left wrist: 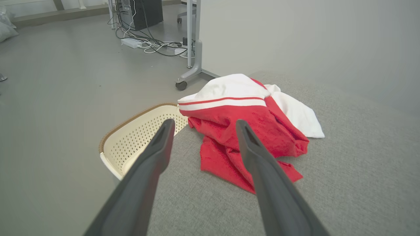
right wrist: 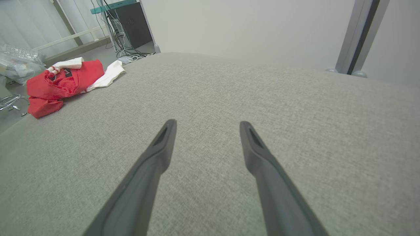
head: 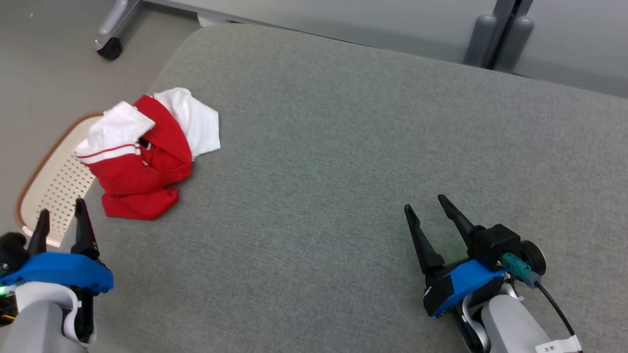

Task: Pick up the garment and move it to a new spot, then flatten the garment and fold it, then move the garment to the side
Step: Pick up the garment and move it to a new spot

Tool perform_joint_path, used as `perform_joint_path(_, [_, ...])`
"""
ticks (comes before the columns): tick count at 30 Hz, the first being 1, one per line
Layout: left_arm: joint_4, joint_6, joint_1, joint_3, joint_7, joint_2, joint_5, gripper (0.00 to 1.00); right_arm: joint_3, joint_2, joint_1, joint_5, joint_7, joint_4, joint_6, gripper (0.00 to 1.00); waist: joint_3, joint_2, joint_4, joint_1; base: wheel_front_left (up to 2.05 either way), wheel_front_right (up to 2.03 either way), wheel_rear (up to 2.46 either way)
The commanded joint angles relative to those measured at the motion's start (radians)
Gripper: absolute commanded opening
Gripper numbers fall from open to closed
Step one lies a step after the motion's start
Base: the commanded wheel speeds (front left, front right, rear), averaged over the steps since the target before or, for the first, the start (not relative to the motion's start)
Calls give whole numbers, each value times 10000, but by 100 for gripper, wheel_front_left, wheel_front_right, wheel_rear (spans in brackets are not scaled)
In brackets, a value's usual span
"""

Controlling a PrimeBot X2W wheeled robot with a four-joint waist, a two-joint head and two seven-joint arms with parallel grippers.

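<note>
The garment (head: 142, 157) lies crumpled at the cushion's (head: 343, 147) left edge, by a basket (head: 54, 186). The left gripper (head: 62, 206), near it, and the right gripper (head: 424, 202), well apart, have fingers released, empty.

The garment (head: 142, 166) is bright red with plain white panels, and one white band carries a thin red stripe. The tabletop (head: 343, 147) is covered in a finely flecked mid-grey weave, and the basket (head: 54, 186) is cream, patterned all over with rows of small holes and rimmed in brown. The left pincer (head: 62, 206) and the right pincer (head: 424, 202) each have black fingers on a vivid blue mount above a pale grey forearm, the right one with a teal plug (head: 516, 267).
</note>
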Motion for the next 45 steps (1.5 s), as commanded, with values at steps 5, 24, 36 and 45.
perform_joint_path(5, [628,-13,-919,-957,-25,755,-1203,100,130,-49,-348,-204,-35,-441,0,100,499,-1,-620,-1,0,0,0])
perform_joint_path(24, [2317,-14,-2026,-4176,1054,2420,-5803,0,-25,-42,-498,-519,-35,-1431,0,100,1436,-1,-2022,-1,0,0,0])
perform_joint_path(36, [866,-15,-2632,-4986,-25,3346,-5895,0,-341,-42,-16,74,-35,-1347,0,100,399,-1,-2171,-1,0,0,0])
perform_joint_path(45, [-1423,-15,-2451,-4842,-29,3028,-4604,0,-364,-39,768,887,-35,-1289,0,100,-1009,-1,-3151,-1,0,0,0])
